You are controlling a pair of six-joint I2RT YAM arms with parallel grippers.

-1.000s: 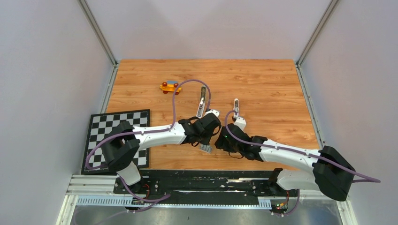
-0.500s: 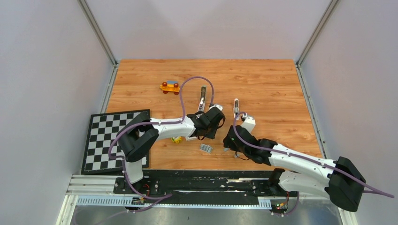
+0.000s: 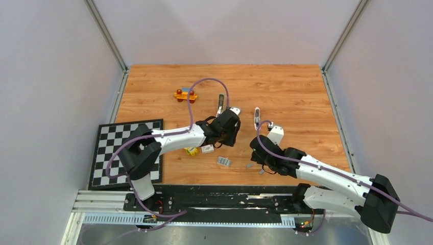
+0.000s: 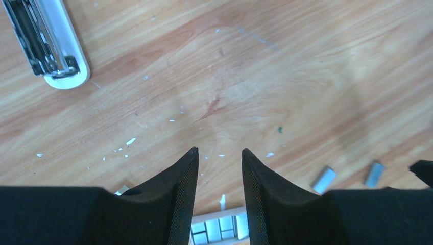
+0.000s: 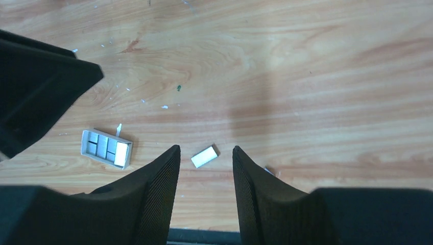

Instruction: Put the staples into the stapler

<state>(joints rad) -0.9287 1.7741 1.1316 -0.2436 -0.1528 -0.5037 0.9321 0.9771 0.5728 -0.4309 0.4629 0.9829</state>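
Note:
The stapler (image 3: 220,104) lies open on the wooden table; in the left wrist view it is a white body with a bare metal channel (image 4: 51,38) at the top left. My left gripper (image 3: 225,136) (image 4: 219,150) hangs open and empty just in front of it, over bare wood. Loose staples (image 3: 249,165) lie near the front edge, seen as two small silver strips (image 4: 324,179). My right gripper (image 3: 258,160) (image 5: 205,148) is open above one strip (image 5: 205,156), which lies just beyond its fingertips. A second strip (image 5: 269,171) peeks out behind the right finger.
A small grey tray (image 3: 223,161) (image 5: 83,144) (image 4: 218,215) holds several staple blocks. A white box (image 3: 207,149) and yellow cube (image 3: 192,151) lie under the left arm. A second slim white piece (image 3: 257,116), an orange toy (image 3: 185,94) and a checkerboard (image 3: 110,148) also lie here.
My left gripper moved away from the front edge toward the stapler, uncovering the cube and white box, and opened wider. My right gripper swung to the right and rose over the loose staples, narrowing slightly.

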